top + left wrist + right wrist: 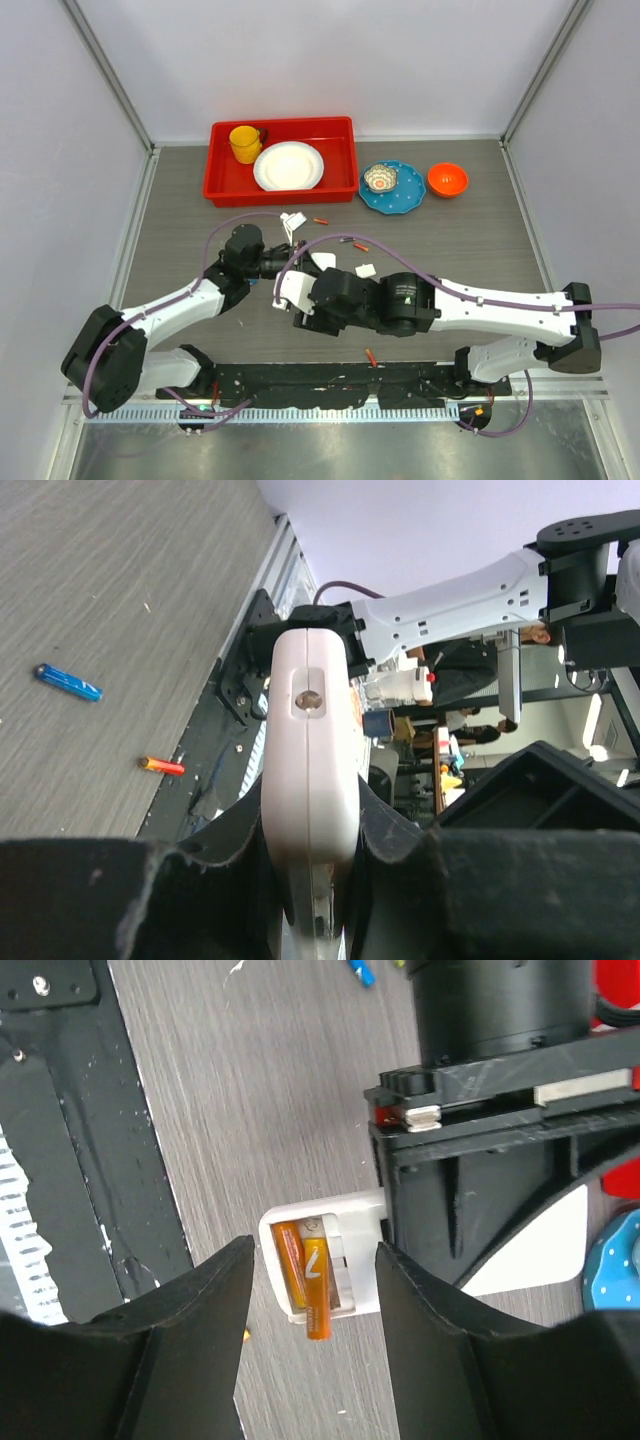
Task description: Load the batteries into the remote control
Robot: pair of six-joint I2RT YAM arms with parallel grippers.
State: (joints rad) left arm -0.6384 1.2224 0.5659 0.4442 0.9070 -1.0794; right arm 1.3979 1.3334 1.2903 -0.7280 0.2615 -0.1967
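Top cam looks down from high over whole table (470,250), L wrist cam sits tight & edge-on along remote control (310,780), R wrist cam close above same remote control (340,1210).

At frame centre, the remote control (350,1212) is seen lying open, two orange batteries (316,1295) seated inside, one overhanging its lower edge. It is flanked below by the parted fingers of the right gripper (312,1258).

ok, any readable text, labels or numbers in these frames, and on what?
No text reads clearly in any view.
Orange battery in the remote control: a white mark, too blurred to read.
Background clutter in the left wrist view: too small to read.
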